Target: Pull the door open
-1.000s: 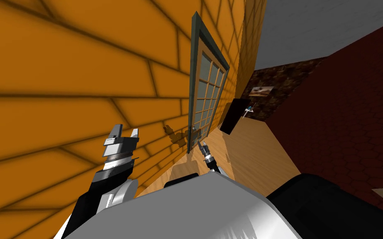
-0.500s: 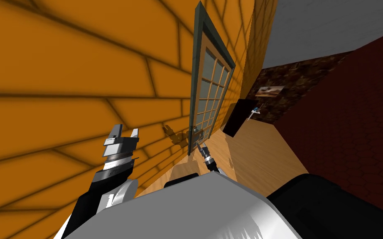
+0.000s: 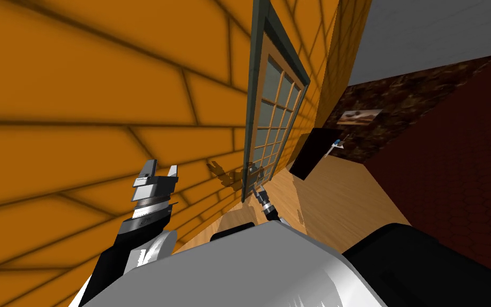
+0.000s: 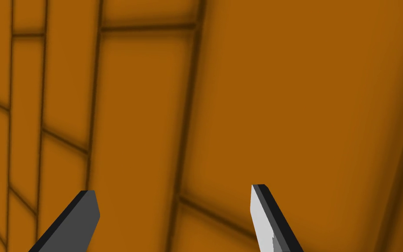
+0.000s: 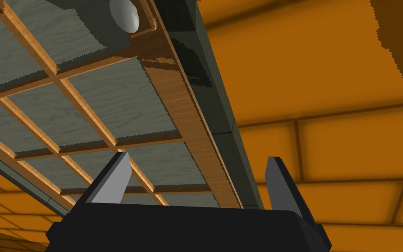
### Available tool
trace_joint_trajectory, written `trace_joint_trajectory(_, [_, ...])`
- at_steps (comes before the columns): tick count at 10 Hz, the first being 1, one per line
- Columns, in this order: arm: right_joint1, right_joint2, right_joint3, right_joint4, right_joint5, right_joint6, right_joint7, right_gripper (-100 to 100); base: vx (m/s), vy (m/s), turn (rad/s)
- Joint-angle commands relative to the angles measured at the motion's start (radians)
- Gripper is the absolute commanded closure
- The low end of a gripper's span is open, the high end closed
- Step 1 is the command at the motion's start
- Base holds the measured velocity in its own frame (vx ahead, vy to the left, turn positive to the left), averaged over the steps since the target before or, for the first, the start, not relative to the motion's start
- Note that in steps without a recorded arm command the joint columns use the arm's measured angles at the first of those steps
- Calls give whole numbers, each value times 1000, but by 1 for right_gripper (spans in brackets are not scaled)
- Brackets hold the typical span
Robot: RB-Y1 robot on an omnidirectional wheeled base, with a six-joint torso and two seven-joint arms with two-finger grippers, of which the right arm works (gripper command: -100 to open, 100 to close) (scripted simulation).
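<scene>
Ahead and slightly right, the door [image 3: 273,122] stood in the orange wall [image 3: 79,106], grey panes and wood bars inside a dark frame. It was apparently shut, though the steep angle left this uncertain. Its pale knob [image 5: 124,15] lay beyond the right gripper [image 5: 199,157], whose fingers were spread and grasped nothing. Over the last second the whole head view had drifted, indicating base or torso motion, not door motion. No pull had begun. The left gripper [image 4: 172,190], fingers released, faced the wall.
</scene>
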Motion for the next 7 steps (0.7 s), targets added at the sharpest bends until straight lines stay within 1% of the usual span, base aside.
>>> trace_joint_trajectory(1, [-5, -5, 7, 31, 1, -13, 37, -100, 114, -83, 135])
trace_joint_trajectory(2, [-8, -7, 10, 46, 2, -18, 53, -100, 96, -70, 74])
trace_joint_trajectory(3, [-13, -12, 15, 72, 3, -28, 81, -100, 105, -93, 151])
trace_joint_trajectory(4, [-16, -14, 18, 85, 3, -32, 95, -100, 97, -109, 115])
trace_joint_trajectory(5, [-21, -18, 24, 110, 4, -42, 122, -100, 103, -105, 105])
trace_joint_trajectory(6, [-23, -20, 26, 123, 5, -46, 136, -100, 88, -94, 82])
trace_joint_trajectory(7, [-27, -24, 31, 146, 6, -55, 161, -100, 109, -118, 117])
